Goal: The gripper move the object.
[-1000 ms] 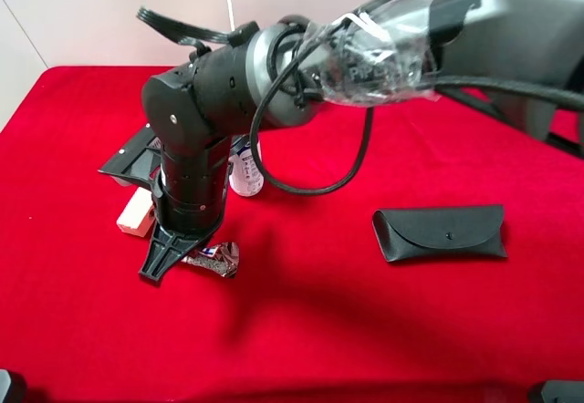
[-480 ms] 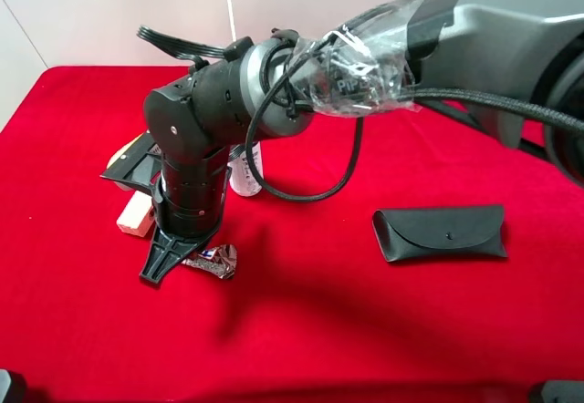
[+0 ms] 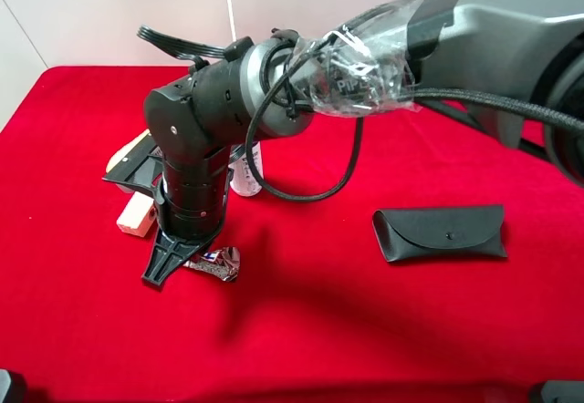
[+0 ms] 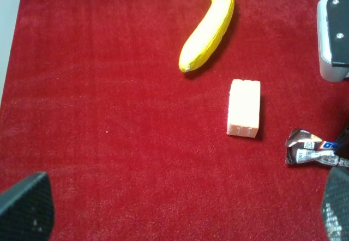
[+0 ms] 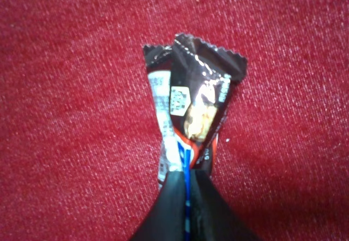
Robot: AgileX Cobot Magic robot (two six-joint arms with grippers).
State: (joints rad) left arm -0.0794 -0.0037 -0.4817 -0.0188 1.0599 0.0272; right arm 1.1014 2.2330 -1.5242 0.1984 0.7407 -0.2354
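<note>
Candy bar [image 3: 217,261]: front left part of the red surface [image 3: 365,330], one end pinched by the right gripper [image 3: 185,259]. The free crimped end sticks out toward the middle of the surface. It touches the cloth.
Right fingers [image 5: 169,208]: pressed together on the brown-and-white wrapper, blue lettering showing in the slit between them.
Right arm: reaches across from the right side and points steeply down, with a black cable looped under its plastic-wrapped wrist.
Glasses case [image 3: 441,232]: black, closed and flat, well apart to the right of the candy bar.
White block [image 3: 135,213]: just behind and left of the right gripper, near the candy bar but apart from it.
Bottle [image 3: 246,175]: small, white, upright, partly hidden behind the right arm.
Banana [image 4: 210,25]: yellow and curved, beyond the white block, not touching it.
Left gripper [image 4: 180,211]: fingers spread wide, nothing between them, looking down on the block, the banana and the candy bar.
</note>
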